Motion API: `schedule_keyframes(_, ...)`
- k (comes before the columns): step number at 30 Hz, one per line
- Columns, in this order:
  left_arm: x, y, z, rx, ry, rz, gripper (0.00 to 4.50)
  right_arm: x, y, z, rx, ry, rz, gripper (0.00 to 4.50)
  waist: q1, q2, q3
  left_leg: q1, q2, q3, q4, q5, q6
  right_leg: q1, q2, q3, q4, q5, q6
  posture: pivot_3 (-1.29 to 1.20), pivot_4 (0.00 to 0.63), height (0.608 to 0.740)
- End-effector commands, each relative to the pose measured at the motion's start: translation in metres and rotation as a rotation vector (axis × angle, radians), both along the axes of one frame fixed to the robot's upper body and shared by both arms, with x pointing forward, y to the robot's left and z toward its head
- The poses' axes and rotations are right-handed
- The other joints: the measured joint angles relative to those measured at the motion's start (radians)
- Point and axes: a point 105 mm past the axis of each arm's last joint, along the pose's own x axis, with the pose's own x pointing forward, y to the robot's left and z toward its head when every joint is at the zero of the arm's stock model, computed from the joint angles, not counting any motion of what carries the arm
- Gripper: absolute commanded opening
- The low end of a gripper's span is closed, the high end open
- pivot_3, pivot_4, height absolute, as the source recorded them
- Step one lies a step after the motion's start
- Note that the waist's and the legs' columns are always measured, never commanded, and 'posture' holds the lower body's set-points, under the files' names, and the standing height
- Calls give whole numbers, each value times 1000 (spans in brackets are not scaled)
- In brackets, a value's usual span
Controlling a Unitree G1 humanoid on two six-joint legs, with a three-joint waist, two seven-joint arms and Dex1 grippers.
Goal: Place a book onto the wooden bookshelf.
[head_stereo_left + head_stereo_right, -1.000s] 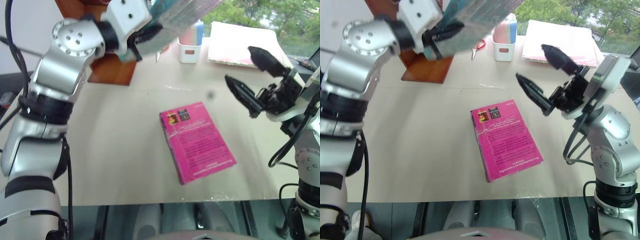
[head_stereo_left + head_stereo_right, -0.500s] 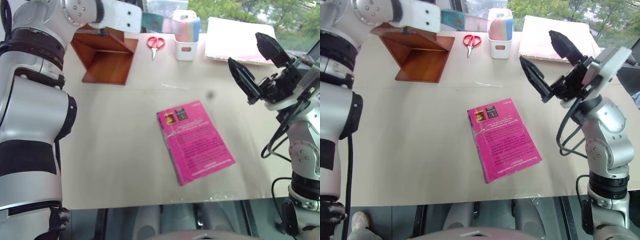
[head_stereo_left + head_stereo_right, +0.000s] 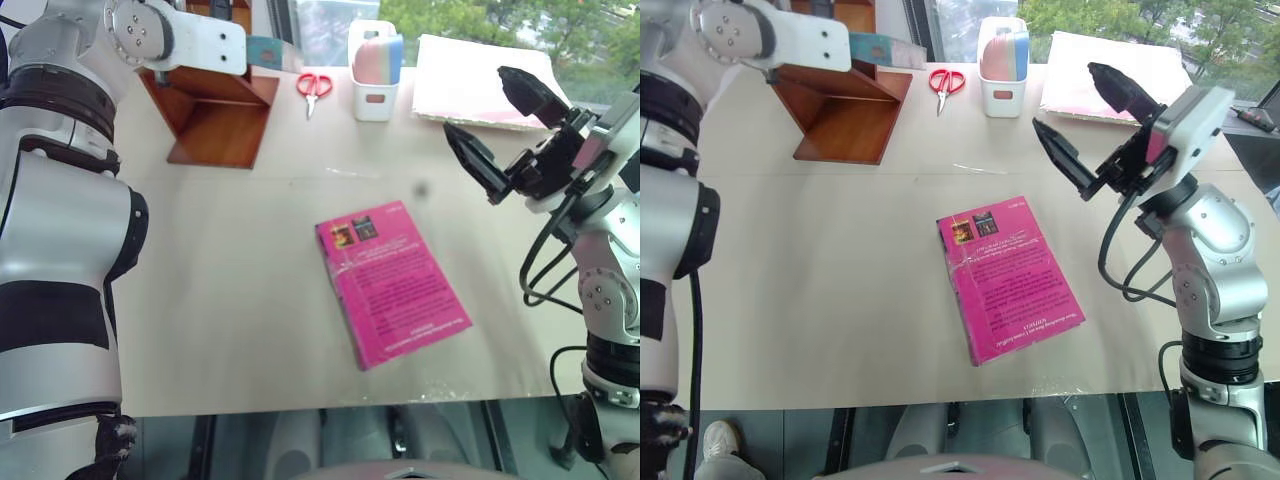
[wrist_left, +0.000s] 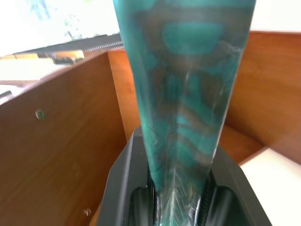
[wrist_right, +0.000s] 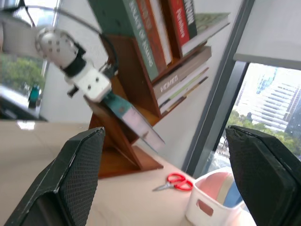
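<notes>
Teal-green and glossy, the book is pinched between the fingers of the left gripper, held up over the lower slanted boards of the wooden bookshelf at the far left of the table. Nearest to where I stand, a magenta-pink book lies flat on the pale tabletop, well apart from everything else. Off to the right, the right gripper hangs in the air above the table with its two black fingers spread wide and nothing between them. Further back, red scissors lie just beside a white pen holder, and a stack of pale papers sits near the far right corner. Most of the teal cover is hidden behind the left arm from above; only a short strip of its edge shows there. The shelf's top is cut off, though from the right wrist several books lean in its upper boards. Beyond the table are windows with green trees.
</notes>
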Motion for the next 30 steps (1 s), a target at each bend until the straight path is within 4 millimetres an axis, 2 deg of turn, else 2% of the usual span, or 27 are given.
schedule_keyframes(1,-7,18,15,-43,-54,60,975,-4,1,2,-32,-27,12,4217,-2,0,0,0,0,0,0,0,0,0,0,0,0,0,0,0,150,740)
schedule_keyframes(10,-10,39,5,-49,-65,111,975,-8,6,9,3,-35,56,4217,-8,0,0,1,0,0,2,1,-1,0,0,0,4,0,0,0,150,740)
schedule_keyframes(13,-10,42,4,-52,-75,115,1947,-10,7,11,17,-31,80,4217,-11,0,0,2,0,0,4,0,0,-1,1,1,10,0,0,0,150,740)
schedule_keyframes(16,-11,41,6,-61,-83,107,3257,-12,9,11,23,-30,97,4217,-6,0,0,3,0,0,5,0,0,-2,1,1,13,0,0,0,150,740)
schedule_keyframes(18,-12,40,15,-70,-119,96,4215,-13,10,13,28,-30,119,4217,-3,0,0,3,0,0,6,0,0,-1,1,1,14,0,0,0,150,740)
schedule_keyframes(19,-13,40,18,-72,-130,92,4381,-14,11,13,29,-30,124,4217,-1,0,0,3,0,0,7,0,0,-1,1,0,14,0,0,0,150,740)
schedule_keyframes(23,-21,34,35,-101,-168,16,4381,-17,12,13,26,-29,152,4217,-2,0,0,3,0,0,8,0,0,-1,1,0,14,0,0,0,150,740)
schedule_keyframes(27,-32,20,41,-125,-160,-146,4381,-21,12,16,38,-35,181,4217,-3,0,0,3,0,-1,7,0,0,-1,1,0,14,0,0,0,150,740)
schedule_keyframes(30,-50,-6,43,-330,-114,-393,4381,-23,13,24,70,-54,211,4217,-4,0,0,3,0,0,7,0,0,-1,0,0,14,0,0,0,150,740)
